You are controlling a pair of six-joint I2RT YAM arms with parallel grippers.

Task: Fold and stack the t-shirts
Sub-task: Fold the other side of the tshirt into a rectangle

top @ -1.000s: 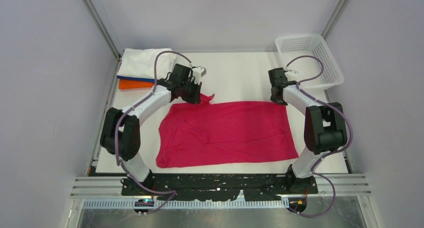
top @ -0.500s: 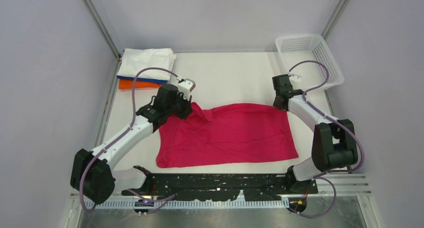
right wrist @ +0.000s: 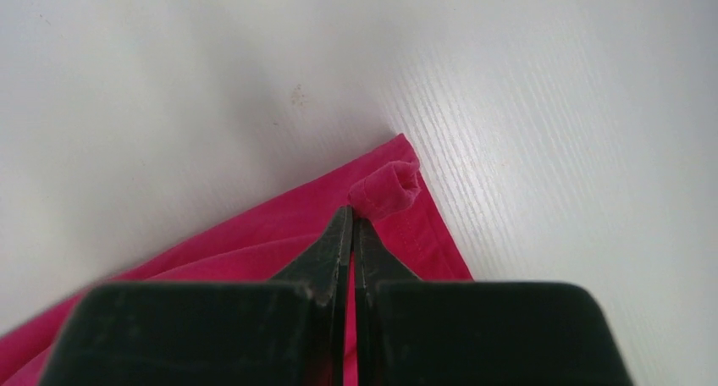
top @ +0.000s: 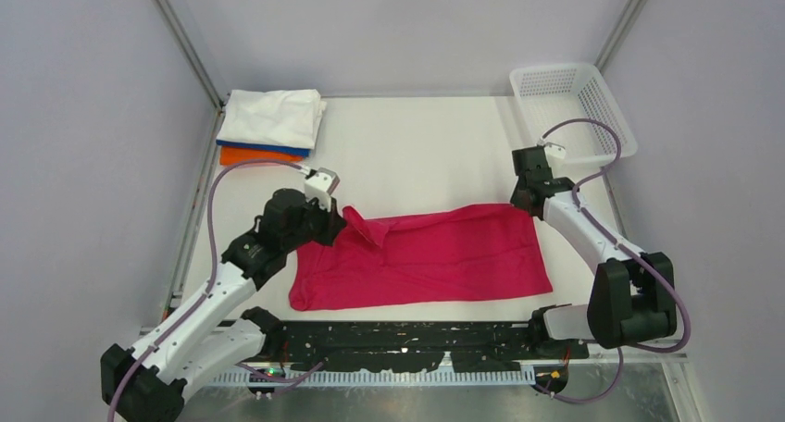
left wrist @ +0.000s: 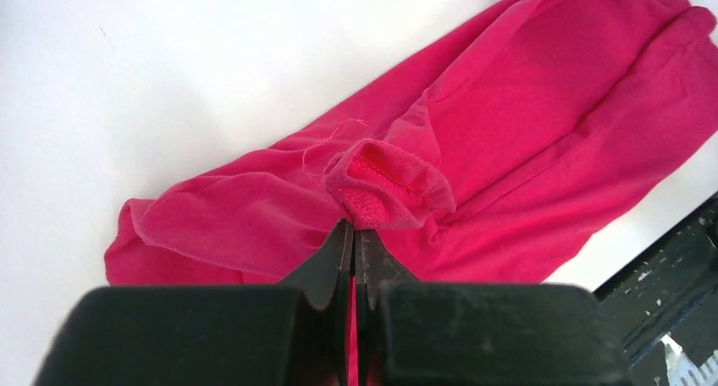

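White table (top: 417, 144) bears magenta t-shirt (top: 444, 255) — lilac walls (top: 83, 117) around.

Jaws seemingly pinch one corner of the t-shirt (right wrist: 237, 249).

Wht mesh basket (top: 555, 68), far-R corner

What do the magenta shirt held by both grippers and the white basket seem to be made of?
Magenta shirt: soft matte knit, probably cotton. It bunches, creases and shows a stitched hem. Basket: rigid white plastic by its look, with open-mesh walls and a slight sheen.
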